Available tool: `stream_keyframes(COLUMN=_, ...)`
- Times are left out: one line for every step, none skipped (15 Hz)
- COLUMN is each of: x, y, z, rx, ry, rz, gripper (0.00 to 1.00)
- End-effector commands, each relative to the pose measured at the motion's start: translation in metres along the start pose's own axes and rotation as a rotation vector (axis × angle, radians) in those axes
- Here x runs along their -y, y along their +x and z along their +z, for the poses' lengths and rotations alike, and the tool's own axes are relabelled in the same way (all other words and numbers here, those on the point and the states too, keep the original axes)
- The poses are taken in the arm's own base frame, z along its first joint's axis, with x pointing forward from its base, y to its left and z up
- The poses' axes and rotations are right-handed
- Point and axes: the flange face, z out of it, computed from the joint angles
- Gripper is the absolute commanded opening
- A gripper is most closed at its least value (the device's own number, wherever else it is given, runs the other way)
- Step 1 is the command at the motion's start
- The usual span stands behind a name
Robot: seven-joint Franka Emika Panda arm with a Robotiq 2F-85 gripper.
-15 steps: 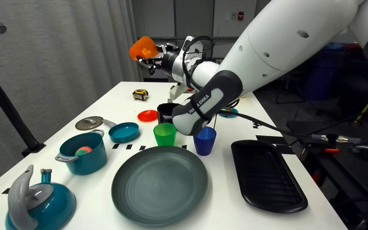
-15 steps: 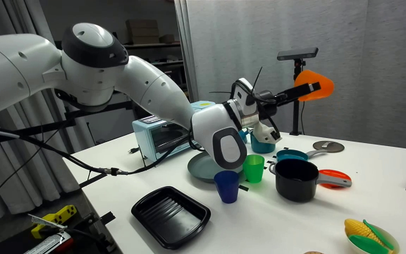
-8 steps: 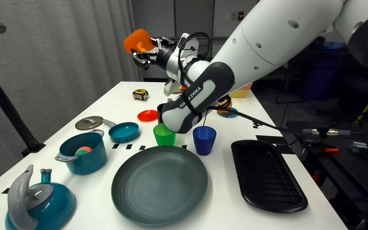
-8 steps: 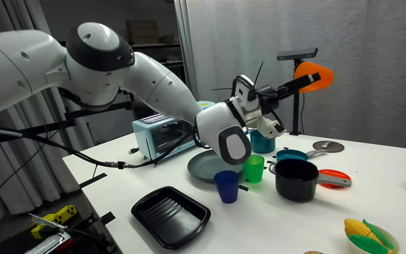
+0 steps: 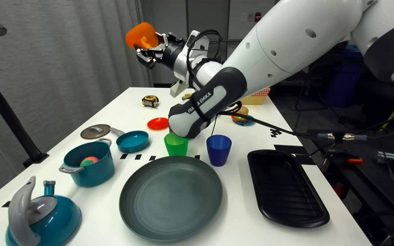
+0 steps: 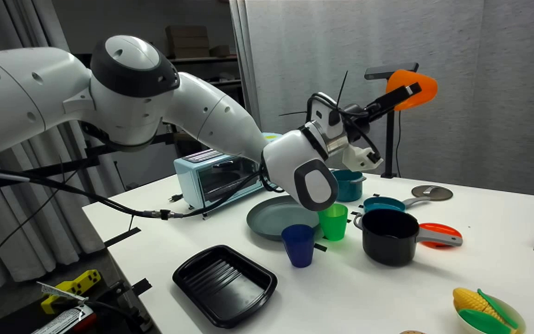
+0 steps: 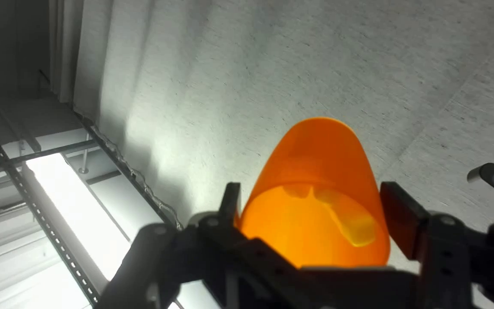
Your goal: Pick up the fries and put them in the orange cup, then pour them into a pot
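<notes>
Gripper (image 7: pixel 310 204) clamped on tilted orange cup (image 7: pixel 315 169), fries (image 7: pixel 360 225) inside. Cup's narrow end points away from gripper; black pot (image 6: pixel 389 253) and teal pot (image 5: pixel 96 172) lie well below, target unclear.

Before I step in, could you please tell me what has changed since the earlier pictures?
The gripper has carried the orange cup upward in both exterior views; nothing was newly gripped or let go. The green cup, blue cup and black tray stayed put.
</notes>
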Motion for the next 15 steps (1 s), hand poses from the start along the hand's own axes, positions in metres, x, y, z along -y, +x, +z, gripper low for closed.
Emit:
stream_keyframes(x=-0.004, y=0.003, z=0.008, rx=-0.095, ry=-0.022, rz=-0.022, gripper=0.56)
stream_keyframes(x=-0.006, y=0.004, z=0.009, rx=-0.103, ry=-0.025, rz=-0.026, gripper=0.56)
stream_keyframes(x=-0.008, y=0.004, z=0.011, rx=-0.111, ry=-0.028, rz=-0.031, gripper=0.56)
stream_keyframes(x=-0.010, y=0.005, z=0.012, rx=-0.119, ry=-0.035, rz=-0.030, gripper=0.56)
stream_keyframes(x=-0.014, y=0.007, z=0.013, rx=-0.121, ry=-0.046, rz=-0.022, gripper=0.56)
stream_keyframes(x=-0.018, y=0.007, z=0.014, rx=-0.109, ry=-0.067, rz=-0.009, gripper=0.56)
stream_keyframes(x=-0.022, y=0.006, z=0.014, rx=-0.089, ry=-0.093, rz=0.007, gripper=0.56)
stream_keyframes(x=-0.024, y=0.005, z=0.014, rx=-0.065, ry=-0.114, rz=0.023, gripper=0.56)
stream_keyframes(x=-0.027, y=0.005, z=0.015, rx=-0.032, ry=-0.140, rz=0.050, gripper=0.56)
stream_keyframes(x=-0.030, y=0.012, z=0.017, rx=-0.017, ry=-0.167, rz=0.074, gripper=0.56)
stream_keyframes(x=-0.028, y=0.000, z=0.014, rx=0.014, ry=-0.171, rz=0.087, gripper=0.56)
stream_keyframes(x=-0.030, y=0.006, z=0.017, rx=0.024, ry=-0.189, rz=0.111, gripper=0.56)
stream_keyframes(x=-0.030, y=0.006, z=0.017, rx=0.045, ry=-0.186, rz=0.132, gripper=0.56)
stream_keyframes(x=-0.028, y=0.000, z=0.017, rx=0.056, ry=-0.189, rz=0.132, gripper=0.56)
stream_keyframes(x=-0.025, y=-0.003, z=0.016, rx=0.076, ry=-0.187, rz=0.144, gripper=0.56)
